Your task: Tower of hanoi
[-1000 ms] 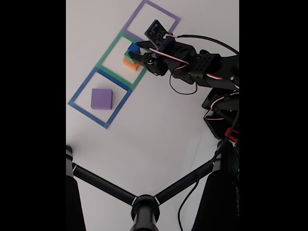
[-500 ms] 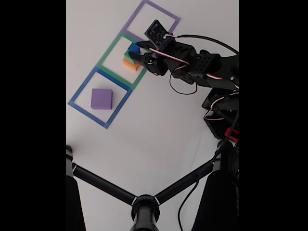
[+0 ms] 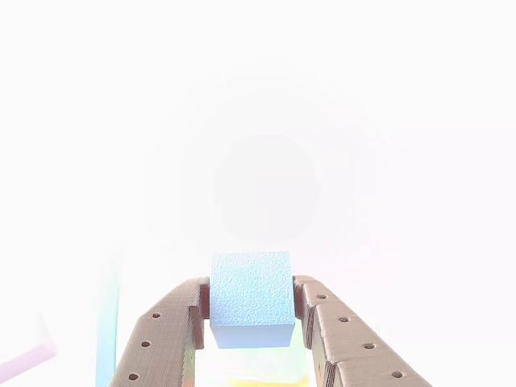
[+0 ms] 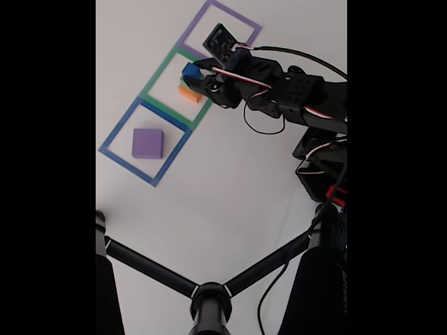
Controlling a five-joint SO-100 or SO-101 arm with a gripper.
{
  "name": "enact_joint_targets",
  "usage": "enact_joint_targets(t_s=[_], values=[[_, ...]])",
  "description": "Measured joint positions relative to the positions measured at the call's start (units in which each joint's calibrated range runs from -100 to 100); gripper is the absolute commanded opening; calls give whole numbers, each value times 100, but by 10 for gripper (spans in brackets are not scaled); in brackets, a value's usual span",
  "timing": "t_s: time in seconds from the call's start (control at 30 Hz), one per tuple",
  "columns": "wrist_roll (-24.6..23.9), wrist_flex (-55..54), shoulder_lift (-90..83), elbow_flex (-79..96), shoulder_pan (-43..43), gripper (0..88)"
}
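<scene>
My gripper (image 4: 192,75) is shut on a small blue cube (image 4: 188,70) and holds it just over the orange block (image 4: 188,93) in the green taped square (image 4: 155,87). A sliver of green block (image 4: 184,83) shows under the blue cube. In the other view the blue cube (image 3: 251,298) sits clamped between the two brown fingers (image 3: 165,330), against a washed-out white background. A purple block (image 4: 147,143) lies flat inside the blue taped square (image 4: 115,136).
A purple taped square (image 4: 199,21) lies beyond the green one, partly covered by the arm's camera board (image 4: 222,42). A black tripod-like stand (image 4: 209,296) crosses the lower part of the fixed view. The arm's base and cables (image 4: 321,160) are at the right.
The gripper has moved up and a little left with the blue cube, lifting it off the green and orange stack. The purple block has not moved.
</scene>
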Motion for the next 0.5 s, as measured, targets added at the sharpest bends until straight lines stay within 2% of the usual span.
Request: enact_joint_targets(t_s=[0.3, 0.5], values=[[0, 3612, -228, -2968, -229, 37], [0, 5409, -228, -4604, -606, 33]])
